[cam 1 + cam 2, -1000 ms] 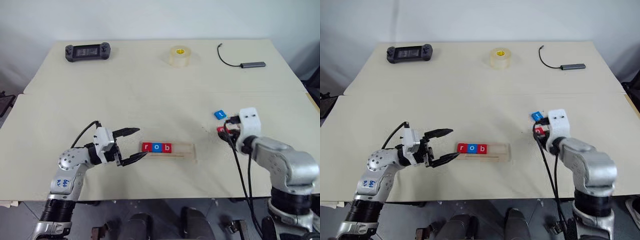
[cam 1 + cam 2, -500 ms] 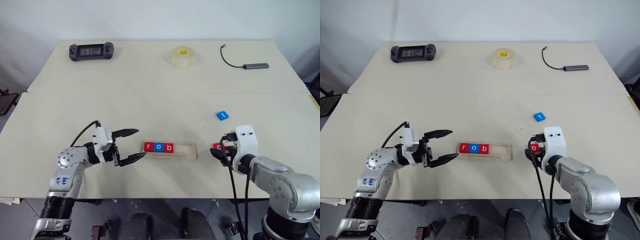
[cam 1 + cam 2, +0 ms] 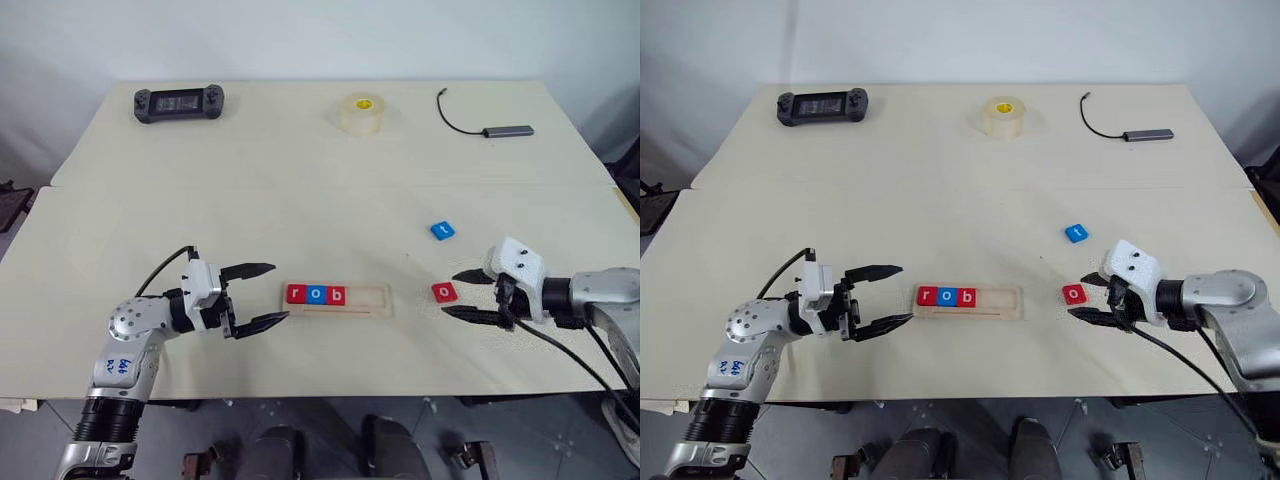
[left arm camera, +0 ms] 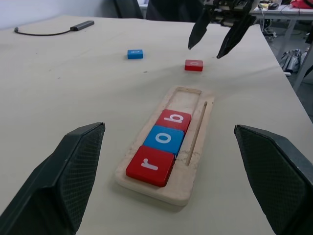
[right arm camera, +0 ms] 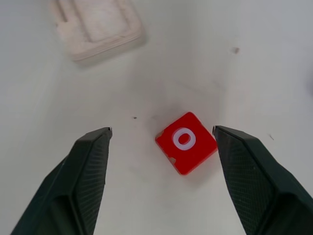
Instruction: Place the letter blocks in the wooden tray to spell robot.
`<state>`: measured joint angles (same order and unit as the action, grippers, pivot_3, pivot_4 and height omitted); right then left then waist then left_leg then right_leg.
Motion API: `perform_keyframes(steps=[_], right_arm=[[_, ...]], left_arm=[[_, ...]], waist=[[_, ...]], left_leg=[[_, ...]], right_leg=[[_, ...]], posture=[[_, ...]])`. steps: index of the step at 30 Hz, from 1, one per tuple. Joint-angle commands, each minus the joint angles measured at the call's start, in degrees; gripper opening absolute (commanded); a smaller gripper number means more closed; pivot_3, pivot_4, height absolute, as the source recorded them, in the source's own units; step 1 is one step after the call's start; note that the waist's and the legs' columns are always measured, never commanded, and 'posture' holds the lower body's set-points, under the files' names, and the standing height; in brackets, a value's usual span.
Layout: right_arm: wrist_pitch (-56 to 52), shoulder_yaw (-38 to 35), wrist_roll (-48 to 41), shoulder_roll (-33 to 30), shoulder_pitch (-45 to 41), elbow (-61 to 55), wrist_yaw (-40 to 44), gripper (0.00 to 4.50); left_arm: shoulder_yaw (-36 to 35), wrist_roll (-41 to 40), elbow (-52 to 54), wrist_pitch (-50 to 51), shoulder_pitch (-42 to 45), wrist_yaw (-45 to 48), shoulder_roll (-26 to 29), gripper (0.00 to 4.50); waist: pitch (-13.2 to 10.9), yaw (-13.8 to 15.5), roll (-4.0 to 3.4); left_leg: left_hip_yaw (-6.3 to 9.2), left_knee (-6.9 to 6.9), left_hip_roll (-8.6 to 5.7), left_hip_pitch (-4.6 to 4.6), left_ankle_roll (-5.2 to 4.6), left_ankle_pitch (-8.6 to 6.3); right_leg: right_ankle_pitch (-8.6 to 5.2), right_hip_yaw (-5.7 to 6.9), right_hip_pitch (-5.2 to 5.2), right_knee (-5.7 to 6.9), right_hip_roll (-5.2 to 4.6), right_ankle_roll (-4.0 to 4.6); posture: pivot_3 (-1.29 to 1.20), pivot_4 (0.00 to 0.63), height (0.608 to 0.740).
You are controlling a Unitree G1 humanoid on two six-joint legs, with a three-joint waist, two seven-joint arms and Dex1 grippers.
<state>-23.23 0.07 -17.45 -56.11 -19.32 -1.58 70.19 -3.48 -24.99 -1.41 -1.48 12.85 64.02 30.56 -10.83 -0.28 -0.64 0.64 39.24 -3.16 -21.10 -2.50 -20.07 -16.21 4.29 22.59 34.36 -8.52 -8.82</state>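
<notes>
The wooden tray (image 3: 372, 298) lies near the table's front edge. It holds a red r block (image 3: 295, 294), a blue o block (image 3: 316, 294) and a red b block (image 3: 337, 295) at its left end; its right part is bare. A loose red o block (image 3: 445, 292) lies flat on the table to the right of the tray. My right gripper (image 5: 162, 129) is open, with one finger on each side of this block and neither touching it. A blue t block (image 3: 442, 230) lies farther back. My left gripper (image 3: 280, 291) hovers open just left of the tray, holding nothing.
A black game controller (image 3: 176, 102) sits at the back left, a tape roll (image 3: 360, 112) at the back middle, and a cable with a grey adapter (image 3: 490, 125) at the back right. A seam crosses the table (image 3: 300, 200) behind the tray.
My right gripper brought the red o block nearer the table's front edge, level with the tray, and let it go. It then rolled over and drew back right. The left gripper stayed put.
</notes>
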Motion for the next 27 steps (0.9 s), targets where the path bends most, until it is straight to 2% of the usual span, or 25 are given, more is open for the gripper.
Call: perform_keyframes(steps=[1,12,18,21,24,27], right_arm=[[9.5,3.2,3.7,0.2,-5.5,9.1,5.5,3.44],[24.9,10.4,11.0,4.1,-17.4,32.8,14.8,3.44],[28.1,9.6,10.7,6.2,-19.2,35.2,14.7,1.57],[30.4,9.1,10.0,6.6,-19.7,33.5,15.2,1.44],[26.7,9.4,8.7,6.3,-19.9,28.1,17.2,1.44],[15.6,10.0,5.6,8.4,-20.6,18.5,16.0,1.44]], left_arm=[[-0.7,-0.9,3.2,-0.2,-0.6,0.2,0.7,4.50],[-0.1,-1.4,6.7,0.1,-2.1,0.5,0.9,4.50],[-0.5,-1.5,7.4,-0.1,-2.5,0.3,0.9,4.50],[-0.8,-1.5,7.6,-0.3,-3.0,0.0,0.8,4.50],[-1.1,-1.5,7.7,-0.3,-3.6,-0.4,0.9,4.50],[-1.5,-1.4,7.6,-0.3,-4.3,-0.9,1.0,4.50]], waist=[[0.0,0.1,-0.01],[0.0,0.2,-0.01],[0.0,0.2,-0.01],[0.0,0.1,-0.02],[0.0,0.1,-0.05],[0.0,0.0,-0.05]], left_leg=[[0.04,0.00,0.01,-0.04,0.01,0.00],[0.22,0.01,-0.01,-0.12,0.04,-0.01],[0.26,0.01,0.00,-0.10,0.07,-0.01],[0.26,0.01,0.01,-0.10,0.08,-0.01],[0.23,0.01,0.03,-0.11,0.10,-0.01],[0.23,0.01,0.07,-0.11,0.12,-0.02]], right_leg=[[0.00,0.03,0.01,-0.03,-0.01,0.00],[0.00,0.20,-0.06,-0.21,-0.02,0.00],[0.00,0.24,-0.09,-0.21,-0.01,0.01],[0.00,0.24,-0.09,-0.22,-0.01,0.01],[0.00,0.22,-0.06,-0.21,0.00,0.01],[0.00,0.21,-0.04,-0.21,0.02,0.01]], posture=[[0.00,0.150,0.740],[0.00,0.150,0.740],[0.00,0.150,0.740],[0.00,0.150,0.740],[0.00,0.150,0.740],[0.00,0.150,0.740]])
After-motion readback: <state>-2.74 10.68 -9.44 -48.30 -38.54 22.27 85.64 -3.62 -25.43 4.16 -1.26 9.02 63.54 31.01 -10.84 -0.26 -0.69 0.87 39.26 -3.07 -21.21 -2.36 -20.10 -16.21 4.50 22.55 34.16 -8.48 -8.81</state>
